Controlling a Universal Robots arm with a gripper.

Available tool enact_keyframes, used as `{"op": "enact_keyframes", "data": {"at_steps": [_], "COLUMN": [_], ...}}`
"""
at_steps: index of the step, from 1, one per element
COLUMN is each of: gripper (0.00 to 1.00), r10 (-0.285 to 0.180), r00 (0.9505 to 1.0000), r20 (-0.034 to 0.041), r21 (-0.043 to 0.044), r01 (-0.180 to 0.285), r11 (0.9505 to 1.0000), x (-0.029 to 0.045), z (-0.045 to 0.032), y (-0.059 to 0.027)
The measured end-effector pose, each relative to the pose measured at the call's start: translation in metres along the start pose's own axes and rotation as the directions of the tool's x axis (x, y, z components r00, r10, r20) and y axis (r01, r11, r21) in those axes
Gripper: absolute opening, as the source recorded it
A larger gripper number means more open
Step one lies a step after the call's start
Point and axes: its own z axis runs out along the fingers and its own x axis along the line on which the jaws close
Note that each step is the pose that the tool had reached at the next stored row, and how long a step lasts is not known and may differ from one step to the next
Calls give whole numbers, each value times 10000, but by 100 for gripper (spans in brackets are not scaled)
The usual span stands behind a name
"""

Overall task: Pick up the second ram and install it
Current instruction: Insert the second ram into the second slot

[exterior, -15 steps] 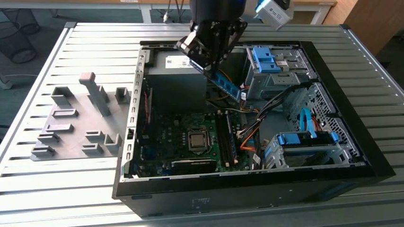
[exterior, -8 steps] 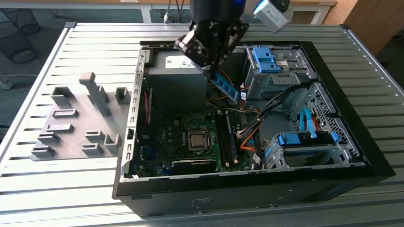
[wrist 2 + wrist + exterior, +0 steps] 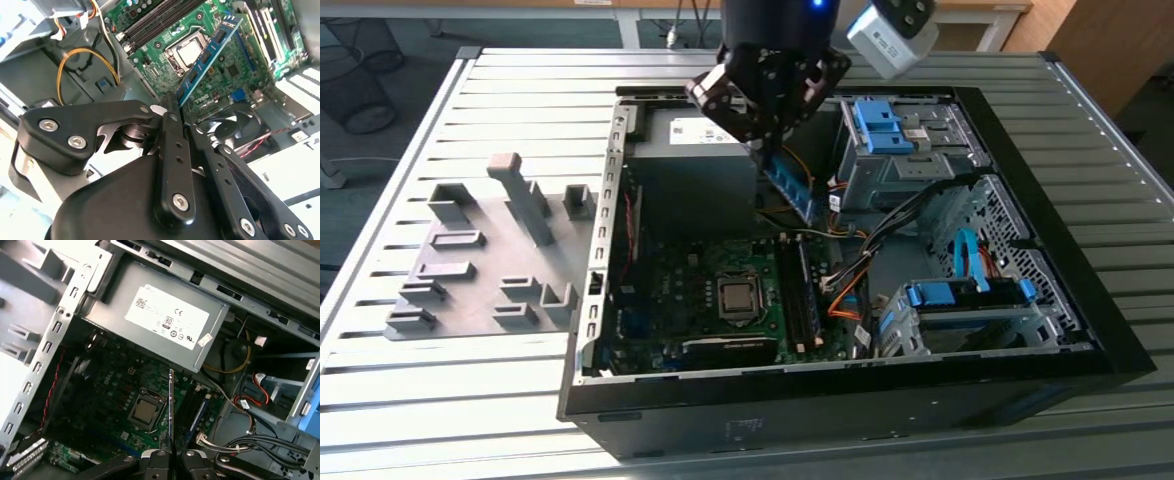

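Note:
My gripper (image 3: 769, 148) hangs over the open computer case (image 3: 720, 410), shut on the second ram (image 3: 790, 185). This is a thin blue-green stick with dark chips that points down into the case, above the motherboard (image 3: 680, 290). In the second wrist view the ram (image 3: 210, 52) reaches out from the black fingers (image 3: 170, 130) over the processor (image 3: 187, 50). The first wrist view has the ram (image 3: 171, 405) edge-on, a thin upright line rising from the gripper (image 3: 171, 454), beside the long memory slots (image 3: 192, 412). Those memory slots (image 3: 801, 290) lie below the stick, apart from it.
A grey plate with holder blocks (image 3: 480, 270) lies on the slatted table (image 3: 454, 400) at the exterior view's left. Inside the case are the power supply (image 3: 165, 320), blue drive cages (image 3: 881, 125), orange and black cables (image 3: 854, 270) and a fan (image 3: 235, 127).

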Motion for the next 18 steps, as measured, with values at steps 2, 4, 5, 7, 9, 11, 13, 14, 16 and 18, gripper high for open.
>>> {"op": "enact_keyframes", "data": {"at_steps": [2, 4, 5, 7, 9, 11, 13, 14, 16, 18], "gripper": [14, 14, 14, 14, 14, 14, 14, 14, 14, 14], "r10": [359, 729, 908, 1267, 1622, 1991, 2322, 2489, 2795, 2967], "r00": [9994, 9973, 9959, 9919, 9868, 9800, 9727, 9685, 9602, 9550], "r20": [1, 2, 2, 3, 5, 5, 7, 8, 9, 10], "r21": [2, 5, 7, 10, 12, 15, 17, 18, 21, 22], "r01": [-359, -729, -908, -1267, -1622, -1991, -2322, -2489, -2795, -2967], "r11": [9994, 9973, 9959, 9919, 9868, 9800, 9727, 9685, 9601, 9550], "x": [0, 0, 0, 0, 0, 0, 1, 1, 1, -1], "z": [8, 17, 22, 32, 43, 55, 68, 77, 100, 135], "y": [0, 0, 0, 0, 0, 0, 0, 0, 0, -1]}}
